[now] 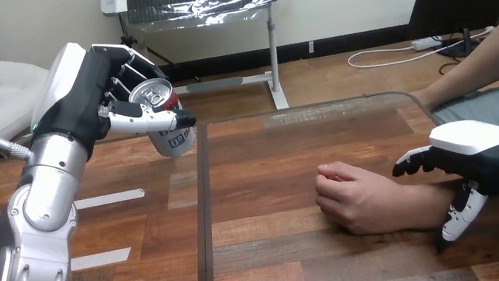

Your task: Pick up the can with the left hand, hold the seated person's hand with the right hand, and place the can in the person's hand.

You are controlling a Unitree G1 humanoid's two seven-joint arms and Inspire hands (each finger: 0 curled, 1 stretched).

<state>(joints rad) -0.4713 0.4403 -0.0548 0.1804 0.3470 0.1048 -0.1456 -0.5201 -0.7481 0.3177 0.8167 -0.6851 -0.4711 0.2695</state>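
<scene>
A white can with a silver top and red rim hangs tilted above the table's far left. My left hand is shut on it, thumb across its front and fingers behind it. The person's hand rests on the table right of centre, loosely curled, with nothing in it. Its forearm runs off to the right. My right hand sits over the person's wrist, its fingers open on the far side and the thumb on the near side.
The wooden table has a dark seam running front to back left of centre. Two white tape strips lie on its left part. A wide stretch of tabletop separates the can from the person's hand.
</scene>
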